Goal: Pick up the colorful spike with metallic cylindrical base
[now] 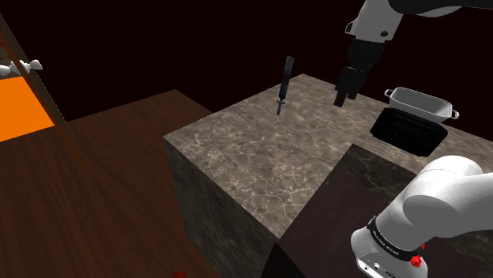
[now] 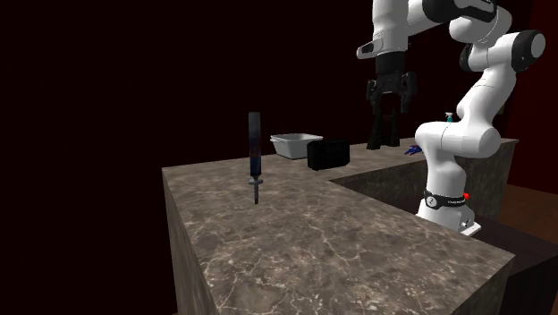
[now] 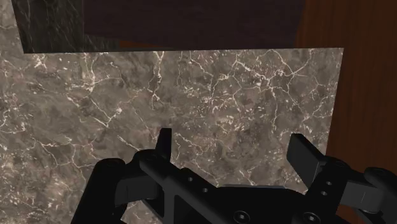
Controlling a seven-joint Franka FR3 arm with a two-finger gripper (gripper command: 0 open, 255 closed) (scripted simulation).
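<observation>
The spike (image 1: 284,82) is seen standing upright on the marble counter (image 1: 261,162), in the upper middle of the shoulder view and left of centre in the second exterior view. It is drawn dark and slender, with its narrow end down on the stone, and nothing is holding it. To its right in the shoulder view, well apart and raised above the counter, the gripper (image 1: 341,98) is hung from the arm with its fingers (image 3: 302,153) spread wide. Nothing but bare marble is seen between them in the wrist view. Further right, a black box (image 1: 409,130) and a white tray (image 1: 423,103) are set close together near the counter's far edge. Trouble is easily imagined here: a thing this tall on so thin a footing could be tipped by one finger brushed against it on the approach, and if it is clasped too high or off-centre it could be swung out of the grasp. The promised colours cannot be made out in this dim light, but the metallic base can be told from the shaft. Whether the tip truly touches the stone is hard to judge.
</observation>
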